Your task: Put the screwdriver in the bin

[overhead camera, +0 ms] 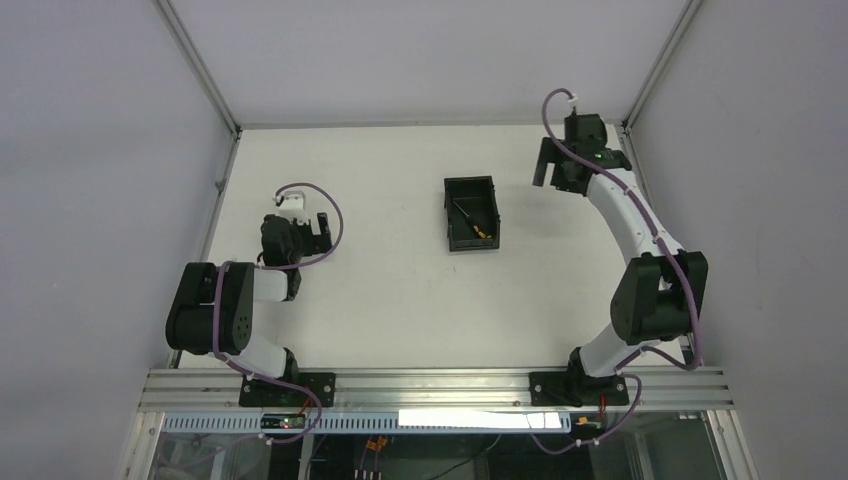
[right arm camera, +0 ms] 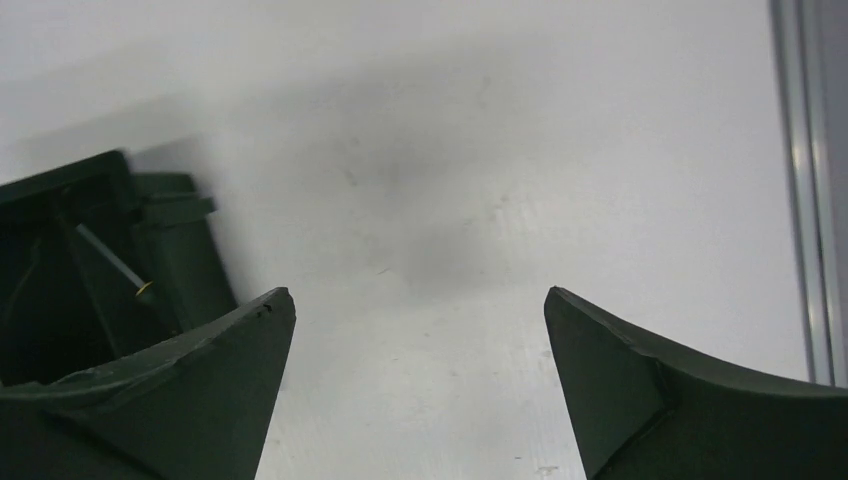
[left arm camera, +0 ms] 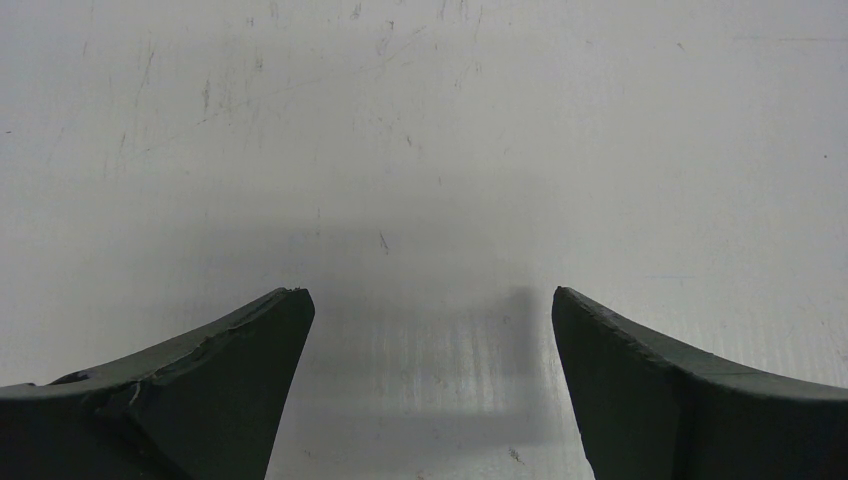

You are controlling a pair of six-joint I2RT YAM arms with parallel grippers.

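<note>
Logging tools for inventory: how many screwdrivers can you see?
1. The screwdriver lies diagonally inside the bin, yellow-orange end at its near side. No other shows, though the bin's dark interior is hard to read.

No legible text, no labels, no brand marks or numbers (all three views checked)
</note>
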